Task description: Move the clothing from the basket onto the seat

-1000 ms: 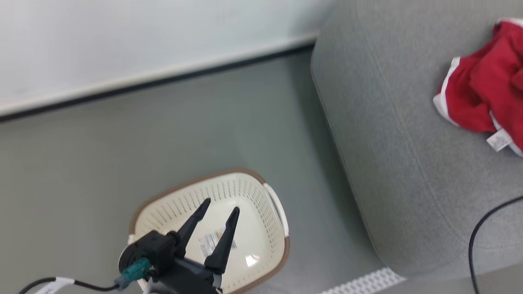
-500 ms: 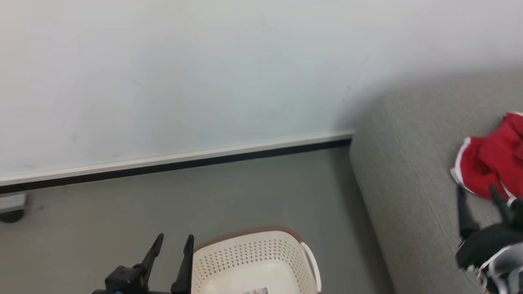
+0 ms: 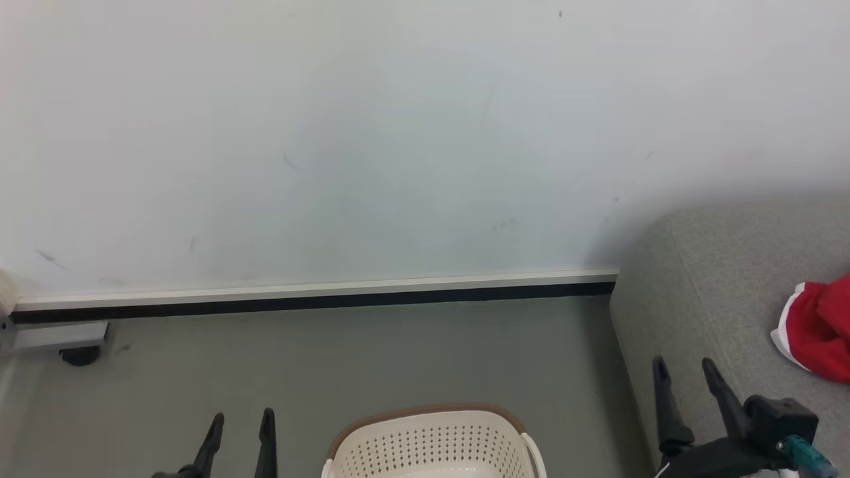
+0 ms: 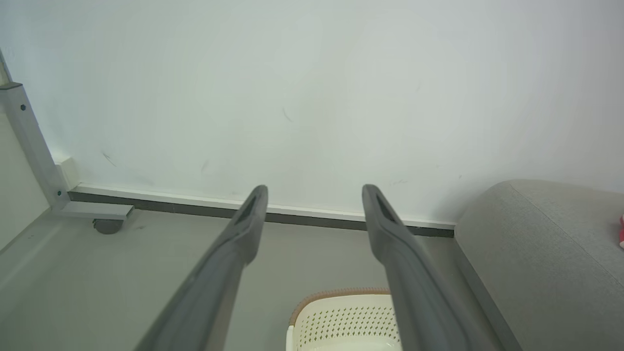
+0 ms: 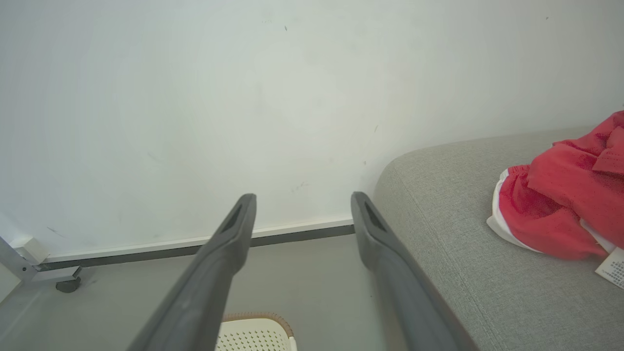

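Clothing (image 3: 820, 332) of red fabric with a white trimmed edge is seen heaped on the seat (image 3: 717, 285), at the right edge of the head view and well apart from the basket (image 3: 431, 441).

At the far left of that view, a grey metal frame foot (image 3: 56, 335) with a dark caster (image 3: 80, 356) is set on the grey floor (image 3: 398, 352) against the pale wall (image 3: 398, 133). A pale skirting (image 3: 312, 290) with a dark strip beneath is run along the wall's foot as far as the seat.

The left gripper (image 3: 242, 415) is shown at the bottom edge, left of the basket and apart from it. Its two dark fingers (image 4: 243, 229) are held wide apart, and nothing is gripped between them.

The basket, cream-white, perforated and brown-rimmed, is stood on the floor at the bottom centre and is cut by the picture's edge. What lies inside it cannot be told.

To its right, the light-grey seat is placed against the wall, with its rounded corner near the basket. The right gripper (image 3: 684, 362) is shown before the seat's left edge, left of the clothing and apart from it. Its fingers (image 5: 231, 229) are likewise spread wide, with nothing held.

In the right wrist view, a white label (image 5: 612, 268) is seen beside the clothing at the right edge.
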Robot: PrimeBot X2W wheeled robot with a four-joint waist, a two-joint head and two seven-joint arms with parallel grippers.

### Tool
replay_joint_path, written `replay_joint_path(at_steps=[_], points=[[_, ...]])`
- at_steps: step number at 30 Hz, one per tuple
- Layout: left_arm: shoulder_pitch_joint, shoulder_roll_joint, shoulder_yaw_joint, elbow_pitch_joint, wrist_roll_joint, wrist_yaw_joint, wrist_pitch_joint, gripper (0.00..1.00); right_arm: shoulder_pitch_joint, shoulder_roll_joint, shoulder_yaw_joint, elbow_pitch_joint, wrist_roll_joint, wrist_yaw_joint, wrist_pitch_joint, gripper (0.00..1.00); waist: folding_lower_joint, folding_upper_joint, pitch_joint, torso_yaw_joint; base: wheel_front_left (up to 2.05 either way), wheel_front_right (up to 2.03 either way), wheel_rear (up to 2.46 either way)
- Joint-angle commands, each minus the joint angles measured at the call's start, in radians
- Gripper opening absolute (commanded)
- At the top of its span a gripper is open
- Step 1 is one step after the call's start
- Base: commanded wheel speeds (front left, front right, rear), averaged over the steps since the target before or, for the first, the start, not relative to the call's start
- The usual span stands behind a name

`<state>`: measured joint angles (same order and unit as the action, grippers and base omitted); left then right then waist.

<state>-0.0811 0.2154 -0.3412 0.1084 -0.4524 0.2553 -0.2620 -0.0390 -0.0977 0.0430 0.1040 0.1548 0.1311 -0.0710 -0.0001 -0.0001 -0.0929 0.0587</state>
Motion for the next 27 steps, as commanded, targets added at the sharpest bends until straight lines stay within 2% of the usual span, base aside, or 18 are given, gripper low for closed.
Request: replay_joint_path(at_steps=[1,7,27], points=[[0.024,0.002,0.014,0.000,0.011,-0.008,-0.004,1.00,0.025,0.008,0.009,-0.009,-0.011,-0.001,-0.004,1.00,0.0001,0.0001,-0.002,-0.001,0.00,0.00,0.00],[0.067,-0.017,0.078,0.008,0.030,-0.058,-0.004,1.00,0.088,0.033,0.058,-0.035,-0.033,0.000,0.005,1.00,0.0001,0.0001,-0.010,-0.005,0.00,0.00,0.00],[0.147,-0.042,0.195,0.030,0.112,-0.148,-0.004,1.00,0.149,0.049,0.120,-0.015,-0.079,0.000,-0.005,1.00,0.0001,0.0001,-0.024,-0.009,0.00,0.00,0.00]])
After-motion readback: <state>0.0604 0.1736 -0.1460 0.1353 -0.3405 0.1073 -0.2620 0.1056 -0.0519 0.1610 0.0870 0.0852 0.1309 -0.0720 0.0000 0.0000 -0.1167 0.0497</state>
